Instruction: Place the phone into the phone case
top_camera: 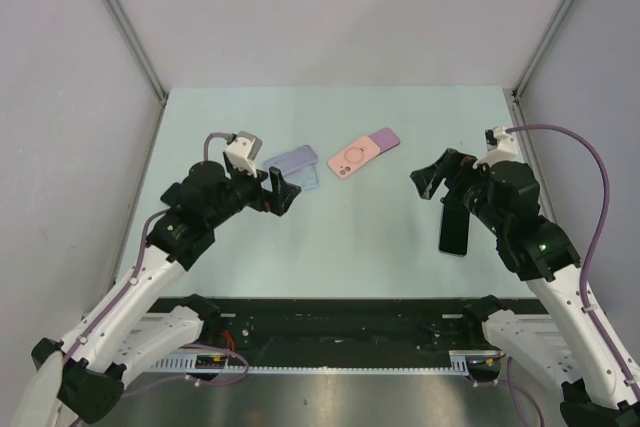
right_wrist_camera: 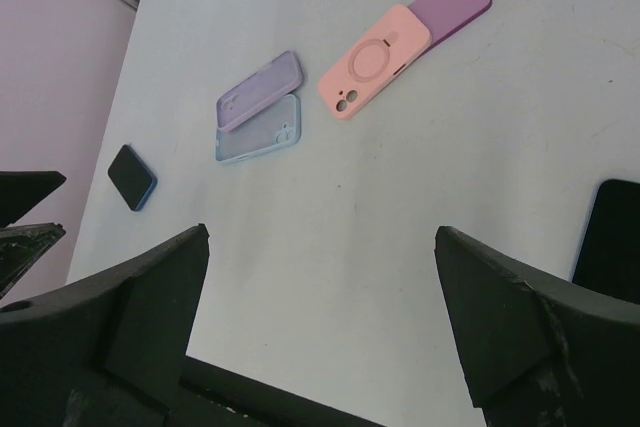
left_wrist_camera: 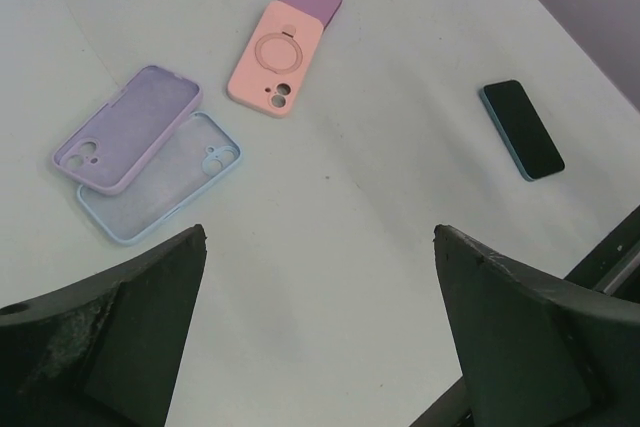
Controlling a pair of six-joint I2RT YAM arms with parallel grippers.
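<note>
– on the left side, what's my gripper doing?
– your left gripper [top_camera: 283, 194] hangs above the table [top_camera: 350, 242] w/ jaws spread wide, nothing btwn them. its wrist cam shows bare tabletop in the gap.
– and the right?
– same: your right gripper [top_camera: 430, 172] is spread wide and holds nothing, up off the surface.
– where's the phone?
– the phone [top_camera: 453, 227] lies flat, dark screen up, on the table just beside your right gripper, partly under that arm in the top view. no finger touches it. the left wrist cam shows a blue edge on it.
– cases?
– all near the table's middle, farther out, btwn the two grippers. closest to your left one: a lavender case [top_camera: 288, 159] and a light blue case [top_camera: 307, 180], both inside up, the lavender overlapping the blue one's edge. right of them, apart, a pink case [top_camera: 354, 157] lies back up w/ its ring showing, resting on the end of a purple case [top_camera: 384, 137]. phone and cases are well apart.
– anything else?
– your right wrist cam picks up a second phone [right_wrist_camera: 132, 178], dark w/ a blue edge, flat on the table to the left of the lavender/blue pair, near your left arm. only that view shows it.
</note>
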